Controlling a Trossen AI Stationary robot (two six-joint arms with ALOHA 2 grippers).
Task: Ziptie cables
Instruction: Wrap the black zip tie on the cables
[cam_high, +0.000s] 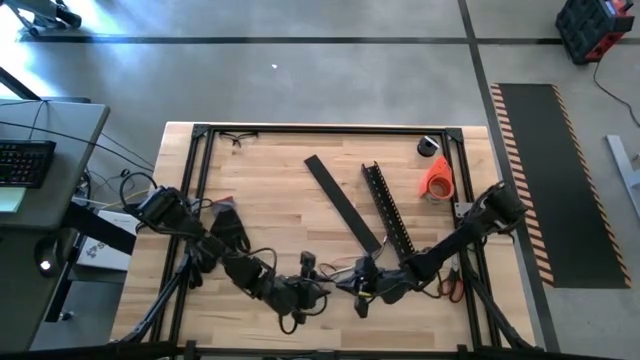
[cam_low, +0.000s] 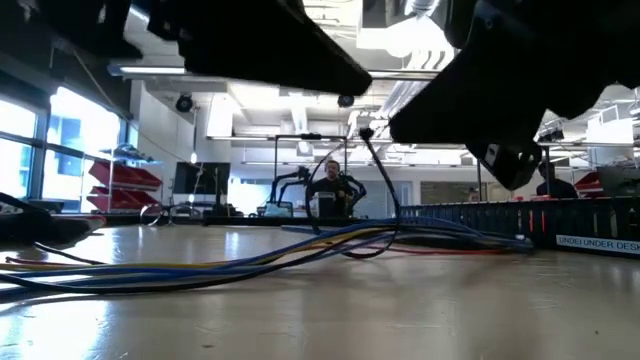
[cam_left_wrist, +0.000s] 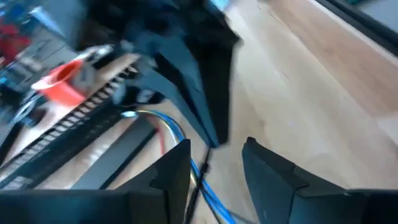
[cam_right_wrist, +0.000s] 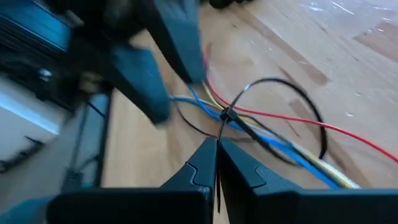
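Fingers of the right gripper (cam_right_wrist: 216, 163): nearest the lens in its own wrist view, pressed together on the thin black tail of the zip tie (cam_right_wrist: 227, 114), which runs up from the fingertips to the tie's head.
Table (cam_high: 270, 200): wooden top with a black frame, both arms reaching in to meet near its front edge.
Slotted channel bar (cam_high: 388, 212): beyond the right gripper, lying diagonally, with the flat black strip (cam_high: 342, 202) just beside it.
Orange tape roll (cam_high: 437, 178): well beyond the right gripper, near the table's far corner.
Left gripper (cam_left_wrist: 214, 163): fingers apart, clamped on nothing; blue and black strands pass between them, and whether a pad touches them is hard to tell in the blurred wrist view.
Cables (cam_right_wrist: 273, 140): a loose bundle of blue, red, yellow and dark wires on the wood, directly ahead of the right fingertips and between the two grippers; the tie loops round them where they cross.
Handling: light, limp and slippery, in my judgement; the strands will splay and slide rather than hold a shape, so nothing can be pushed, only pulled.
Where to hold: probably the bundle just beside the tie head with the left gripper, pinching all strands together, while the right draws the tail straight out.
Risk: a strand slipping out of the loop before it tightens.
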